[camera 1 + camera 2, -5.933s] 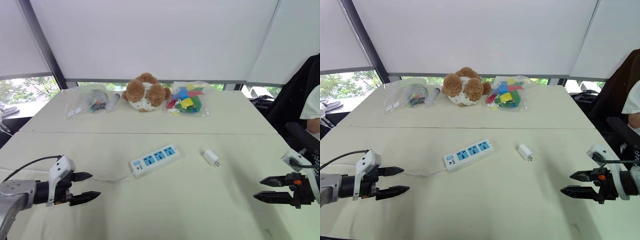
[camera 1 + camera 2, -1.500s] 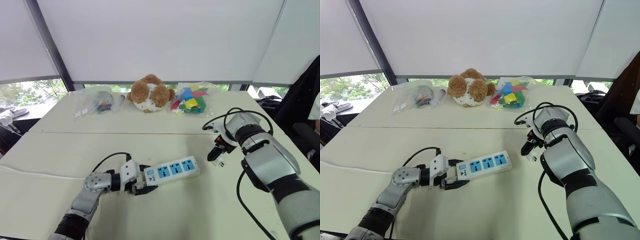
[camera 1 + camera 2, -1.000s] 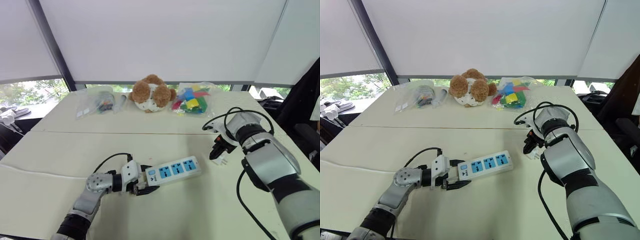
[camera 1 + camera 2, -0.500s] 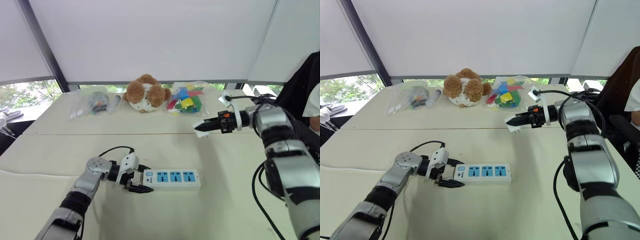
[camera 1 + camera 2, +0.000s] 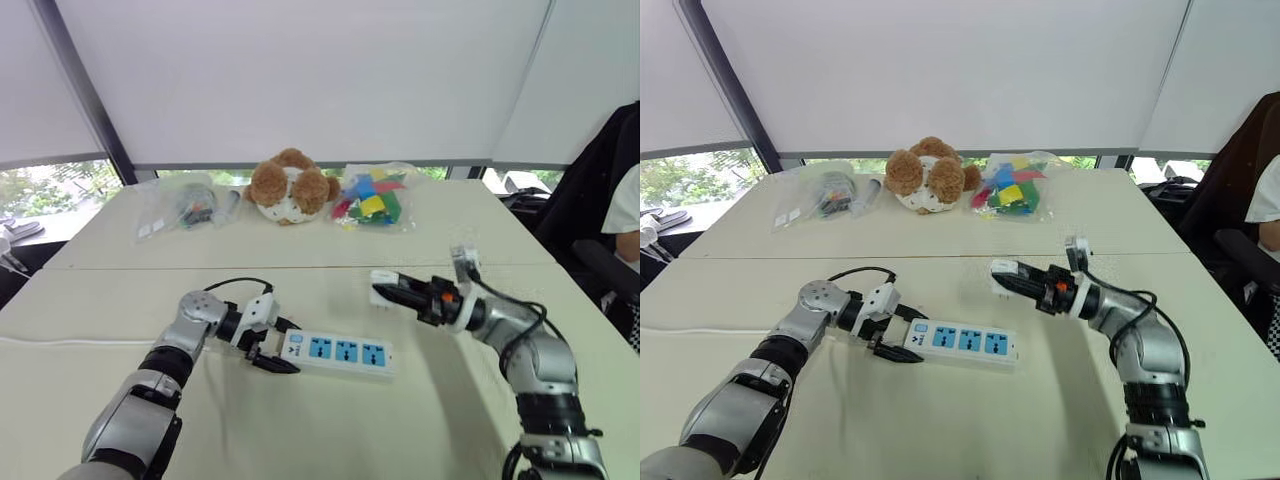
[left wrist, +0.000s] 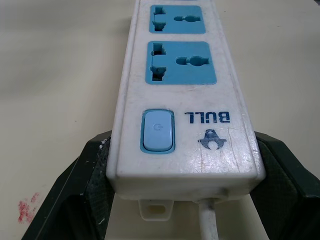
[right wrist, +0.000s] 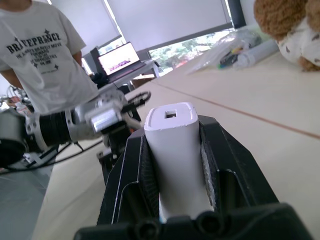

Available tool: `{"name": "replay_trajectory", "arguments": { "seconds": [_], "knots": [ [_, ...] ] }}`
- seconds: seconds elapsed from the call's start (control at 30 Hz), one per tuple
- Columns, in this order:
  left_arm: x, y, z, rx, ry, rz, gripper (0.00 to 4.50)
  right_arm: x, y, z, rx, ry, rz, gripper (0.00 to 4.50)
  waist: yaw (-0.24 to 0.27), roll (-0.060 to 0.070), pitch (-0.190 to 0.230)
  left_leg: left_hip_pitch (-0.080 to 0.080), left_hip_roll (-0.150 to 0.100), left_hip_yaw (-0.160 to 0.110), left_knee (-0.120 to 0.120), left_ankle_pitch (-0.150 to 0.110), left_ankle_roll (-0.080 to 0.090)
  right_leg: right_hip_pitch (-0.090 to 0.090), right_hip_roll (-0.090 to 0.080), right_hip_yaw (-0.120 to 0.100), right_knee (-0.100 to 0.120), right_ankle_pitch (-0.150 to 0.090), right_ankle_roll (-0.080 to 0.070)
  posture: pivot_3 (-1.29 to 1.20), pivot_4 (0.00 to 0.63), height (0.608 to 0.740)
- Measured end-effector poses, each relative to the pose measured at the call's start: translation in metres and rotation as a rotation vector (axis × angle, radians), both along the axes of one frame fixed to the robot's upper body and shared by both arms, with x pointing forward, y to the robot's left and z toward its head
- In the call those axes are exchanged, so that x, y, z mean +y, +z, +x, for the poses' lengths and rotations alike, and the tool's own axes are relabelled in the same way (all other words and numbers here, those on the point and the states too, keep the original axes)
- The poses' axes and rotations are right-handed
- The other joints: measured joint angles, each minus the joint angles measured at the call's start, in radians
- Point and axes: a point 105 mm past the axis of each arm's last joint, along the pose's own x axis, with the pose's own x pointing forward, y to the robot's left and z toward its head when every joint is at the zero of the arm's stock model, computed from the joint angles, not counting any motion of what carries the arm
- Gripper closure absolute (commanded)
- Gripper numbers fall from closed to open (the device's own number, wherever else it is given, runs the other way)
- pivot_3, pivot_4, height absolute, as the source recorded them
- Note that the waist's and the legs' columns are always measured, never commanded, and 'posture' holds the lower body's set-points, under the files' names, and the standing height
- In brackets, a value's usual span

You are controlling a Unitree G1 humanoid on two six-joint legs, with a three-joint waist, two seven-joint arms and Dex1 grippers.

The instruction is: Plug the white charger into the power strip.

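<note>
L gripper point(image 5: 279, 346) clamps the switch end of the power strip point(image 5: 340, 352), flat on the table point(image 5: 330, 430); R gripper point(image 5: 392, 290) pinches the white charger point(image 5: 381, 277), airborne at strip's 1 o'clock; best align prongs w/ a socket before pressing.

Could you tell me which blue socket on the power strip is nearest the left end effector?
The socket beside the blue switch, at the end clamped by the left end effector; the other two sit farther along the power strip.
</note>
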Motion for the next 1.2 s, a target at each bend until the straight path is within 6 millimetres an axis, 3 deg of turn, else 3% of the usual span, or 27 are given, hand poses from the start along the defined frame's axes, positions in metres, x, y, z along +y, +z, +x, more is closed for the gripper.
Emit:
{"name": "replay_trajectory", "arguments": {
  "seconds": [0.33, 0.63, 1.2],
  "knots": [
    [0.006, 0.002, 0.005, 0.031, 0.015, 0.017, 1.47, 0.006, -0.033, -0.016, 0.044, 0.019, -0.011, 3.77, -0.001, -0.002, 0.001, 0.000, 0.000, 0.000, 0.000, 0.000, 0.000, 0.000, 0.000, 0.000, 0.000, 0.000, 0.000, 0.00, 0.150, 0.739],
    [0.005, 0.002, 0.006, 0.023, 0.006, 0.025, 1.47, 0.020, -0.048, -0.013, 0.041, 0.048, -0.003, 3.77, 0.001, -0.005, 0.002, 0.000, 0.000, 0.000, 0.000, 0.000, 0.000, 0.000, 0.000, 0.000, 0.000, 0.000, 0.000, 0.00, 0.150, 0.739],
    [0.006, 0.001, 0.004, 0.015, 0.006, 0.021, 1.47, 0.020, -0.055, -0.003, 0.011, 0.090, -0.022, 3.77, 0.001, -0.006, 0.001, 0.001, 0.000, -0.001, 0.000, 0.000, 0.000, 0.001, 0.001, 0.000, 0.001, 0.000, 0.000, 0.00, 0.150, 0.739]
  ]
}}
